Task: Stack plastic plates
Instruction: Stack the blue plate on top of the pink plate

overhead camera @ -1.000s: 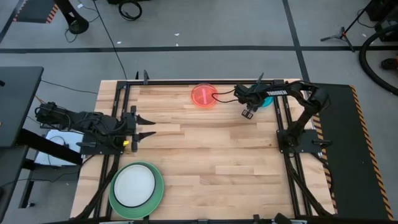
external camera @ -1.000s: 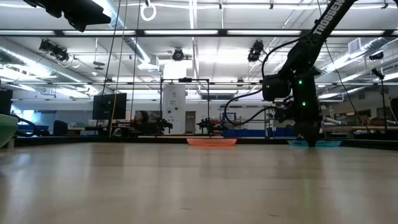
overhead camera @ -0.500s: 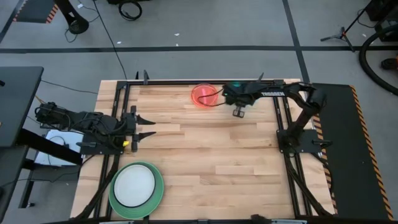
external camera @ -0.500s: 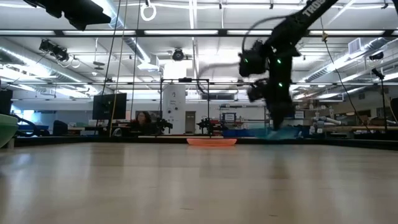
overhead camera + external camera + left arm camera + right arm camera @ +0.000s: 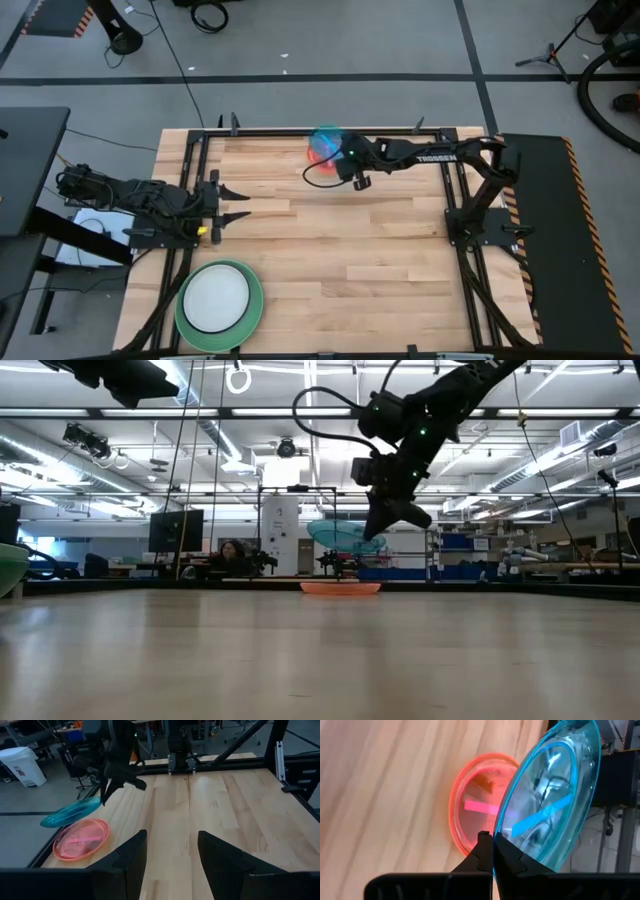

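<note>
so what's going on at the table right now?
The right gripper is shut on the rim of the cyan plate, carrying it in the air above the orange plate, which lies at the far edge of the table. The left gripper waits open at the left side, holding nothing. A white plate already sits on a green plate at the near left corner. The cyan plate isn't set down yet.

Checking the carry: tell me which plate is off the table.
The cyan plate, pinched at its rim by the right gripper and hanging above the orange plate. The orange and the white-on-green stack rest on wood.
</note>
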Controlling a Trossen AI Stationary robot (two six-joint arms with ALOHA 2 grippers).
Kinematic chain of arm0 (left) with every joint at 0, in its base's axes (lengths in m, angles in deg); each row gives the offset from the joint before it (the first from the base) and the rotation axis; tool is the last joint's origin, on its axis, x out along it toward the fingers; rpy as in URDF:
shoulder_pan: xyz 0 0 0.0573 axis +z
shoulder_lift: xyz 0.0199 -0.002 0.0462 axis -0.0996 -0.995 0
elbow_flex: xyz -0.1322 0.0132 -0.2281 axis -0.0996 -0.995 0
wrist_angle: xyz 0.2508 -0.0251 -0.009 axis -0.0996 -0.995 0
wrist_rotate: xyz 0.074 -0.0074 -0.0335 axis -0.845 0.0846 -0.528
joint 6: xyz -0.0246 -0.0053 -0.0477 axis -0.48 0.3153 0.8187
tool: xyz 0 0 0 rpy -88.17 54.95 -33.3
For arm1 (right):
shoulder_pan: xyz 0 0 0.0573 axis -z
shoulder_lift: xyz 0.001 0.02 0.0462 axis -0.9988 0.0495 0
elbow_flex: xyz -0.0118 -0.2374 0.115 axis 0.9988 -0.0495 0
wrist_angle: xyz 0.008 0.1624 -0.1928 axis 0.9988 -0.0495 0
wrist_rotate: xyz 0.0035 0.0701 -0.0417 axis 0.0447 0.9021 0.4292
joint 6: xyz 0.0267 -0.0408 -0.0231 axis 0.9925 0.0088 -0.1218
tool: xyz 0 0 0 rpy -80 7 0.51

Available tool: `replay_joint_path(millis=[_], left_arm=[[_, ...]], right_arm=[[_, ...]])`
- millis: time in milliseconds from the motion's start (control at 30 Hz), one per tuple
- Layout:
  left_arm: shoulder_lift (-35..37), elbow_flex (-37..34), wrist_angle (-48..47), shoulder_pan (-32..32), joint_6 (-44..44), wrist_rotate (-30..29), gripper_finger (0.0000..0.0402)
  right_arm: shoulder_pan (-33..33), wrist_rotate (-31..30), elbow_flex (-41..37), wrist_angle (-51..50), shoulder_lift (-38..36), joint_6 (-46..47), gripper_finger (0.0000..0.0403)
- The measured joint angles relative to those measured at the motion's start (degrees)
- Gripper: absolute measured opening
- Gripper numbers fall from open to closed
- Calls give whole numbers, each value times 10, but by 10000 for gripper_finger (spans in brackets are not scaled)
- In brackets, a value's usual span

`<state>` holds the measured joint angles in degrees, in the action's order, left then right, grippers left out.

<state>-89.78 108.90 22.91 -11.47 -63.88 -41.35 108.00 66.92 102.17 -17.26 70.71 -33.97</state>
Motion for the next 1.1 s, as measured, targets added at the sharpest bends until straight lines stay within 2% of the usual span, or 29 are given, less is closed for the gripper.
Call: replay_joint_path(millis=[167,300,500,733,833,967,1100], left_arm=[[0,0,40,0,5,-1,182],[0,0,92,0,1,0,182],[-19,0,162,6,-5,0,181],[-70,0,168,39,10,0,181],[-93,0,169,55,12,0,181],[-115,0,182,73,9,0,181],[-117,0,195,86,-18,0,181]], right_arm=[[3,-39,0,-2,0,-16,5],[-1,-28,1,7,10,-13,4],[-3,-27,0,44,90,-29,4],[-2,-35,0,137,153,-26,7],[-2,-67,0,147,163,-17,9],[-7,-112,0,148,167,-31,30],[-15,-122,0,147,158,-17,77]])
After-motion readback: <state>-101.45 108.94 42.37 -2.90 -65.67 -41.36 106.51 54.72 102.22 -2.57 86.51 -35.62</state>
